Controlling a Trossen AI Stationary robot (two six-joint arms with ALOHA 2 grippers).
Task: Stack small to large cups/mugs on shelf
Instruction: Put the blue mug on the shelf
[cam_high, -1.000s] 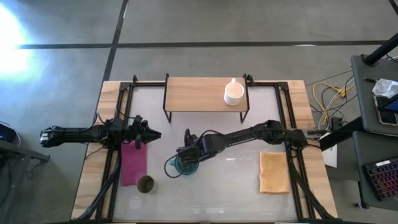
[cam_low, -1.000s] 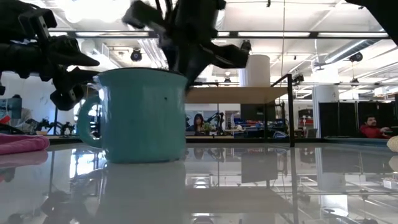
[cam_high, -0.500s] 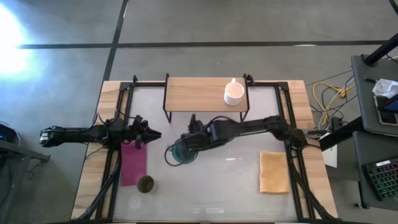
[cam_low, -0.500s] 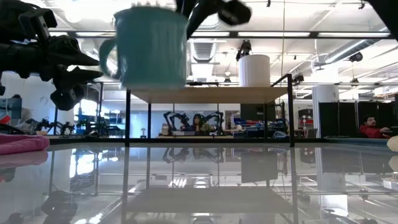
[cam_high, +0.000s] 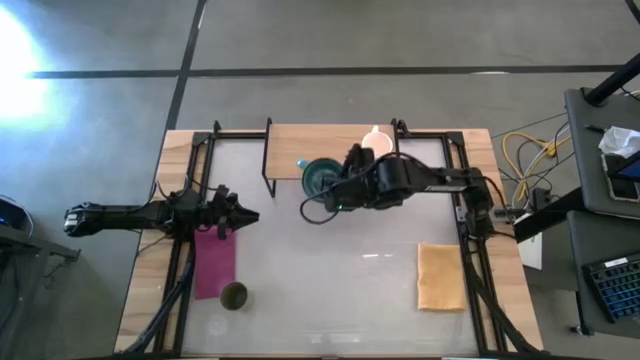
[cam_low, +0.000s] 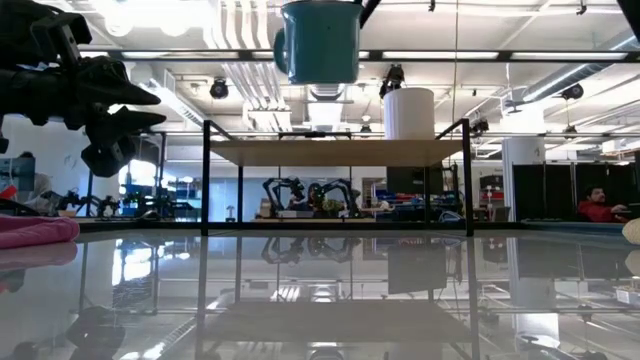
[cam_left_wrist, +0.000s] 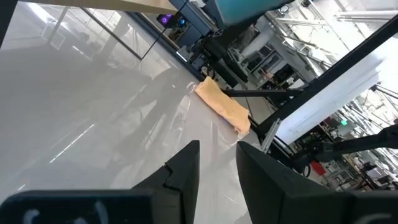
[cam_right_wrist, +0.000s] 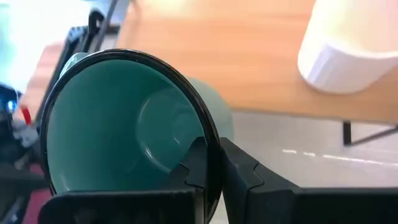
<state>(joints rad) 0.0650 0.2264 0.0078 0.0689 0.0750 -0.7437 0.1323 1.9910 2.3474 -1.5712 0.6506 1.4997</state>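
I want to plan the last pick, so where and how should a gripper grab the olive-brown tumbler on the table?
Judging by the high view, take the olive-brown tumbler by its rim, coming straight down. It stands upright with its mouth open upward and has no handle. One finger inside and one outside the wall should hold, as the right gripper does on the teal mug. The pink cloth beside it lies flat and leaves room from that side.

Shelf at the far edge, one mug on it, one held above it

The shelf (cam_high: 300, 152) stood at the far middle of the table (cam_high: 330, 290), the small mug (cam_high: 377, 142) on its right end; the wider mug (cam_high: 322, 177) hung over its near edge in the right gripper (cam_high: 340, 190), left of the small mug. The tumbler (cam_high: 234, 295) sat near left beside a cloth (cam_high: 214, 263); another cloth (cam_high: 441, 277) lay near right
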